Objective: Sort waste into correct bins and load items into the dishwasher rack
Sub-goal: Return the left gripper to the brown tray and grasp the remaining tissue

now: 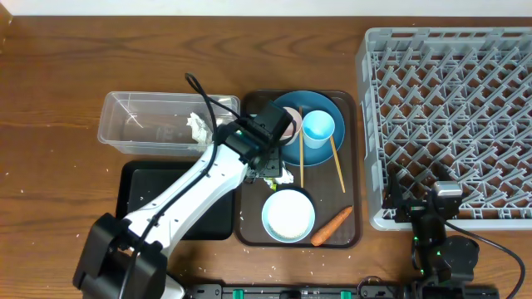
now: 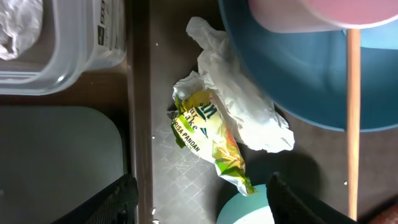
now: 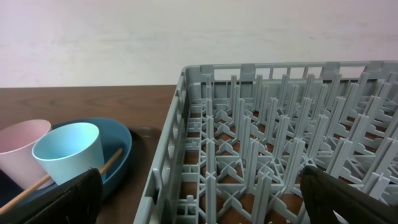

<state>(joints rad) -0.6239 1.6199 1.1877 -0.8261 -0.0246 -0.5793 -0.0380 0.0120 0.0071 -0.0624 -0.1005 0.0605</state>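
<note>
- Currently the left hand (image 2: 202, 200) hangs spread above the crumpled paper with wrapper (image 2: 217, 134), gripping nothing.
- That waste lies on the brown tray (image 1: 324, 195), at the 7 o'clock side of the blue plate (image 1: 320, 156).
- Descend vertically and pinch across its middle, clear of the plate rim and the white bowl (image 1: 288, 214).
- Right hand (image 3: 205, 208): spread, empty, over the rack's front-left corner.

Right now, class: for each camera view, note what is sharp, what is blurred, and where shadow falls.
Left wrist: the wrapper is sharp, the pink cup at the top edge blurred, a dark shadow under the blue plate. Right wrist: the rack is crisp, the right gripper's dark fingers at the bottom corners soft. Overhead: even light, no strong glare.
</note>
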